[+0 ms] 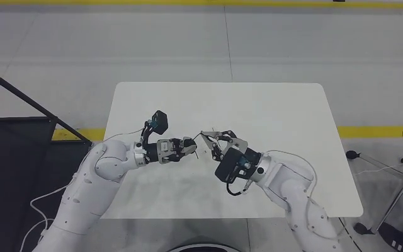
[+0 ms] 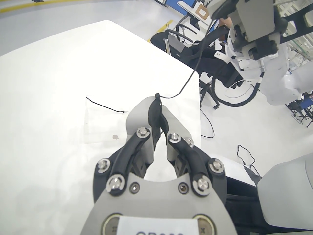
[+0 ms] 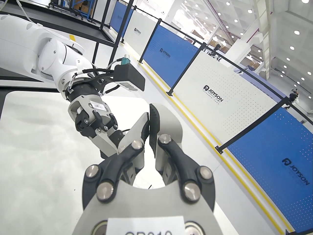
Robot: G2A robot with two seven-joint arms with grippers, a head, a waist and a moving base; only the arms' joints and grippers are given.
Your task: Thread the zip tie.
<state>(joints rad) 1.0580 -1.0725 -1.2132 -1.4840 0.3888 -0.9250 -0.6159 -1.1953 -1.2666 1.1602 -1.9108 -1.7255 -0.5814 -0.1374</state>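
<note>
We see both arms meeting above the table [image 1: 283,113], over its middle and somewhat toward the left edge. The two grippers are close together there, tips facing each other.

The left gripper [image 2: 157,103] has its jaws drawn narrow, pinching one end of the zip tie [image 2: 195,70]. A short black tip pokes out just past the pads. From that grip the tie hangs clear of the table in a loose curve and runs across to the right gripper [image 3: 150,117].

The right jaws are closed too, with their black ribbed pads pressed together. In the left wrist view we can follow the tie up into them, so they hold its other end, though the exact spot of the pinch is hidden from us. We cannot tell which end carries the head.

Flat on the table, in from its edge, lies a thin black strand [image 2: 105,105]. We cannot tell whether it is a second tie. Near it on the table is a small grey mark [image 2: 115,136].
</note>
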